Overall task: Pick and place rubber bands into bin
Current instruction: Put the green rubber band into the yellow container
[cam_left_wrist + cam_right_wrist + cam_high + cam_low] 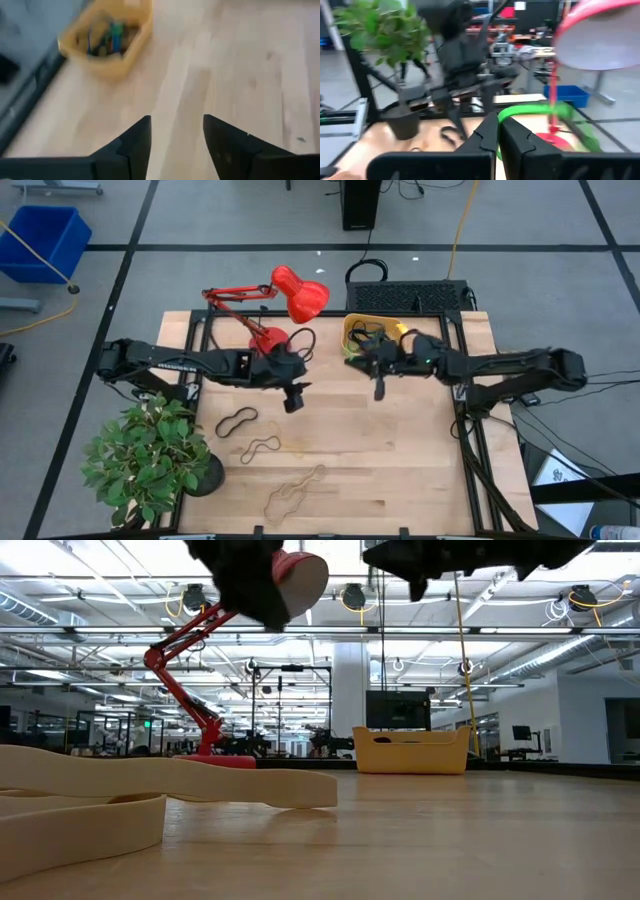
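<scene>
My right gripper point(499, 131), jaws pinching what looks like a green rubber band point(540, 111), sits beside the shallow orange-yellow plastic bin point(352, 330) at the worktop's one o'clock; my left gripper point(174, 131) hovers with jaws spread.

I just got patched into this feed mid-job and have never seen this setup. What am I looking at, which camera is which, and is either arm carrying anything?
Two dark robot arms work at a wooden table. The overhead view shows both; one camera sits at tabletop height; each wrist has its own. The left gripper hangs open and empty above mid-table. The right gripper is shut on a green rubber band, hovering near the yellow bin, which already holds bands. Still on the table: a black rubber band and tan rubber bands. A red lamp and a potted plant stand by.
</scene>
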{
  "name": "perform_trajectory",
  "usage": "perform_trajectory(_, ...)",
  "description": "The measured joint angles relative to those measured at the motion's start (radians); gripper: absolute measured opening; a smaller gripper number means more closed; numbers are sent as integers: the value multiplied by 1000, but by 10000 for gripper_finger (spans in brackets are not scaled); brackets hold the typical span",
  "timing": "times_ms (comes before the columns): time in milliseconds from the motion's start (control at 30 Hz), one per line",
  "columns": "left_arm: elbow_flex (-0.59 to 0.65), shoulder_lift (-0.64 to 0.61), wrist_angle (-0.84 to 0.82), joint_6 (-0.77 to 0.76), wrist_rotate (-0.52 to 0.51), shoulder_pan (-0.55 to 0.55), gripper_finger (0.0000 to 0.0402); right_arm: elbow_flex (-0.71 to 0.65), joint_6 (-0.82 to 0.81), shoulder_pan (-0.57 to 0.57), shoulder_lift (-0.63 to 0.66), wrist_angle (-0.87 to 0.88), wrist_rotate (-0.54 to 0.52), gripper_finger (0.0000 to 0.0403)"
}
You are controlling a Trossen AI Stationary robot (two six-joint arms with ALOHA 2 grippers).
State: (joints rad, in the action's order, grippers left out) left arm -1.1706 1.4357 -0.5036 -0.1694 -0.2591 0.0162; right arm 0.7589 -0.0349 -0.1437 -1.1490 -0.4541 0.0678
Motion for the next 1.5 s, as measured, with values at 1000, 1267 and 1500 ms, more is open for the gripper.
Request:
perform_trajectory(1000, 0, 0, -173, -232, 50, 0, 196, 411, 55, -445, -405, 1032, -15, 0)
perform_trajectory(1267, 0, 0, -172, -263, 49, 0, 196, 411, 47, -456, -508, 1023, -17, 0)
perform_trajectory(1500, 0, 0, -168, -260, 49, 0, 195, 411, 47, -460, -534, 1014, -56, 22)
